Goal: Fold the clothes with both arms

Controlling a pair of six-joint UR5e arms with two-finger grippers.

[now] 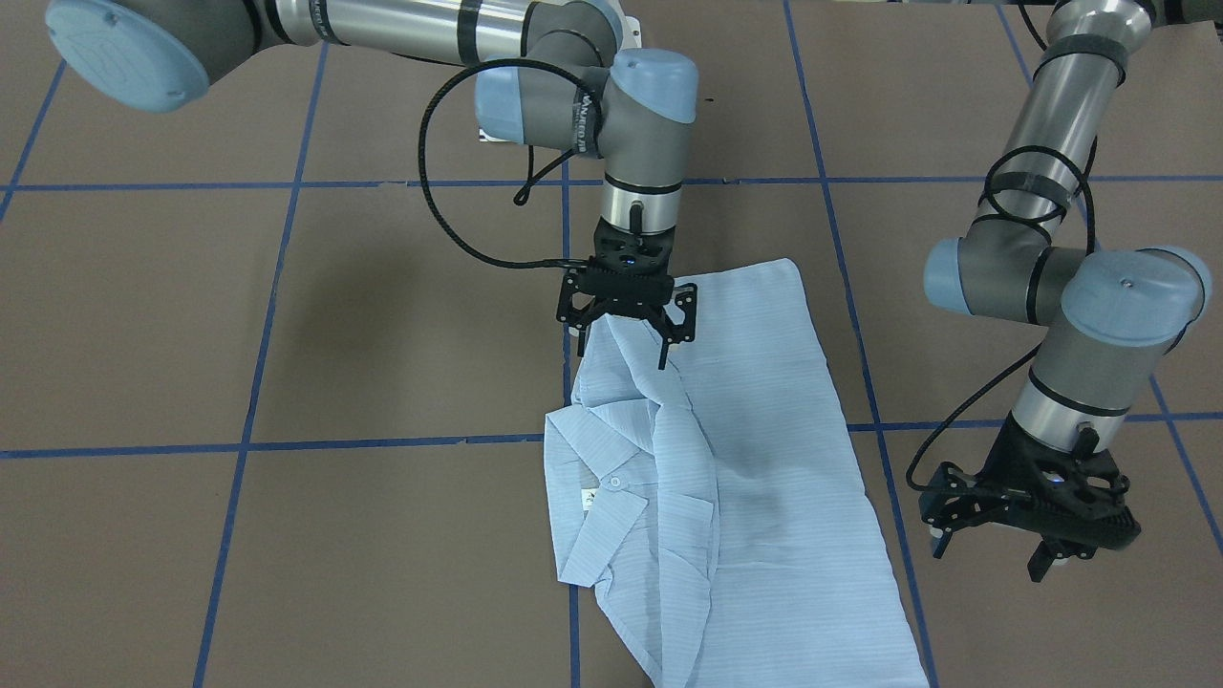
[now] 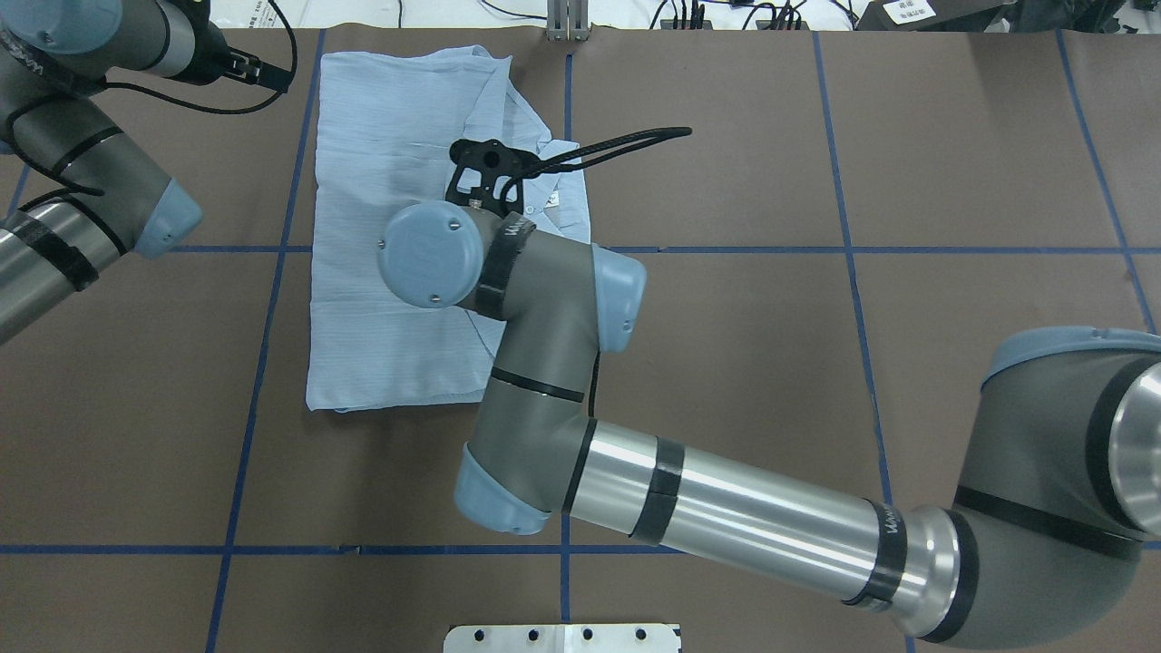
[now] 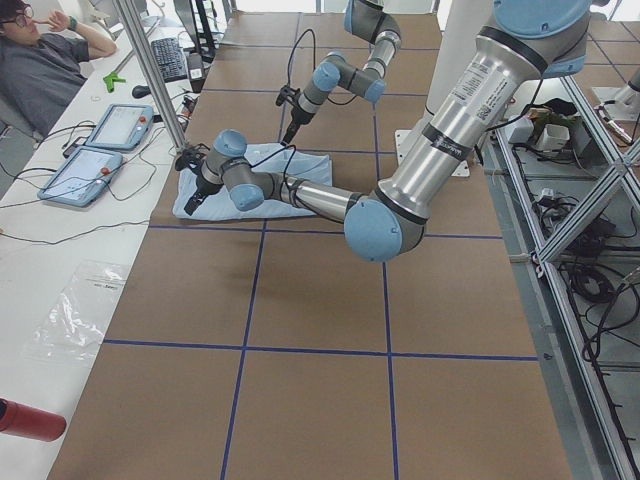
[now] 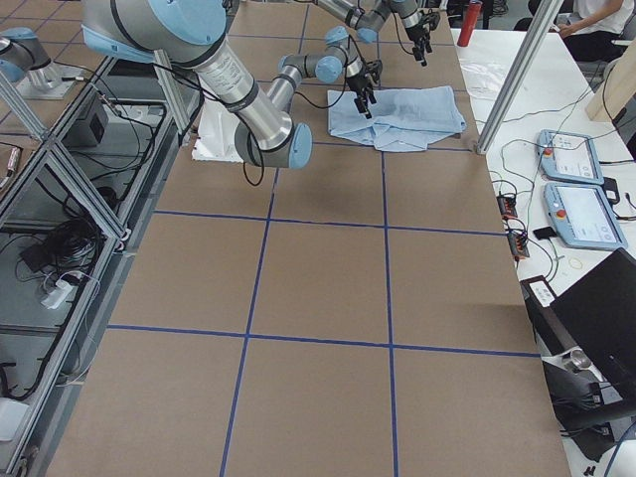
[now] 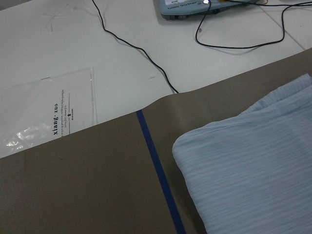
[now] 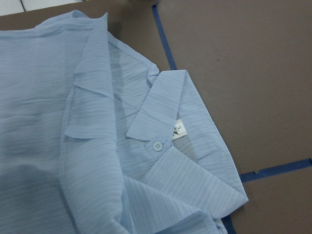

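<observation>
The pale blue striped shirt (image 1: pixel 764 459) lies folded into a long rectangle on the brown table, its collar (image 6: pixel 165 102), a white button (image 6: pixel 156 145) and the neck label facing up. My right gripper (image 1: pixel 623 352) hangs over the shirt's collar-side edge with its fingers spread; the cloth lies on the table below them. My left gripper (image 1: pixel 994 556) hovers open and empty over bare table beside the shirt's other long edge. In the left wrist view only a rounded corner of the shirt (image 5: pixel 253 165) shows, with no fingers.
Blue tape lines (image 1: pixel 382 442) grid the brown table. Past the table's far edge a white bench carries tablets (image 4: pixel 576 189), cables and a plastic bag (image 5: pixel 44 117). An operator (image 3: pixel 40 60) sits there. A red bottle (image 4: pixel 469 20) stands on the bench, well away from the shirt.
</observation>
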